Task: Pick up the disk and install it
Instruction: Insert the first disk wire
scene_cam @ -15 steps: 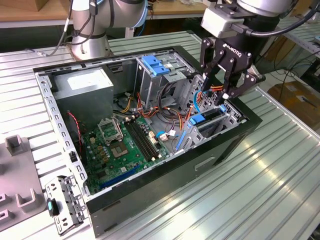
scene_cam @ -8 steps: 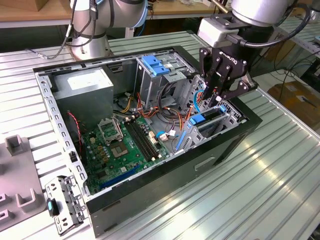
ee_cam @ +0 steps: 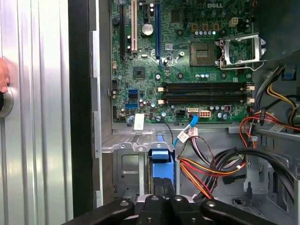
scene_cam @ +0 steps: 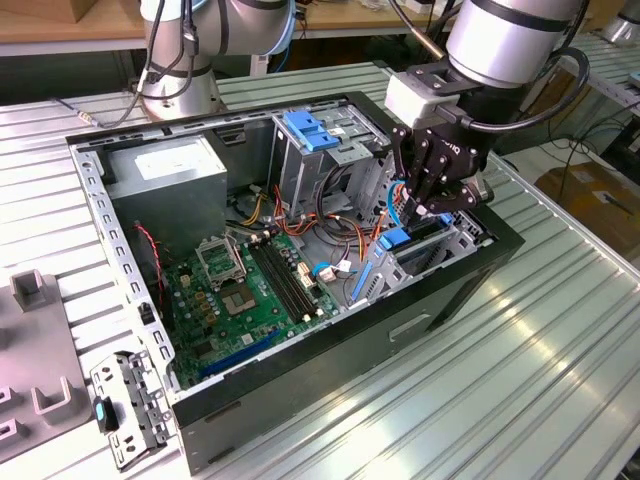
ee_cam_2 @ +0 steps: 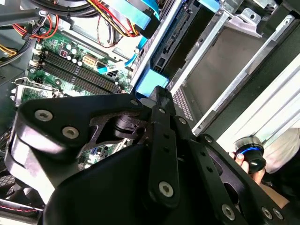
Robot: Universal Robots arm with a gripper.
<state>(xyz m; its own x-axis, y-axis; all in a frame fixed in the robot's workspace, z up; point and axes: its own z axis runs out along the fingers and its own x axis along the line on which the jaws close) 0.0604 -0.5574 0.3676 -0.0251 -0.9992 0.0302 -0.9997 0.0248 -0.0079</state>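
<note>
Ribbed tabletop [scene_cam: 520, 380], open PC case [scene_cam: 300, 370]; disk [scene_cam: 405, 240] stands on edge in front bay [scene_cam: 462, 236]. Tool [scene_cam: 418, 208] pressed together, right at disk's blue end. Risk: off-centre push could cock disk & jam it vs bay wall.

An open computer case [scene_cam: 330, 350] is laid on the table [scene_cam: 520, 380]. Inside it, the motherboard [scene_cam: 250, 290] is set on the floor, with the power supply [scene_cam: 165, 170] behind it (toward the exterior view's left) and the drive cage [scene_cam: 320, 140] at the back. The disk [scene_cam: 400, 243] is stood on edge in the bay at the exterior view's right, directly under the gripper [scene_cam: 425, 208]. A bracket [scene_cam: 130, 405] is laid on the table just outside the case, at the exterior view's left.
</note>
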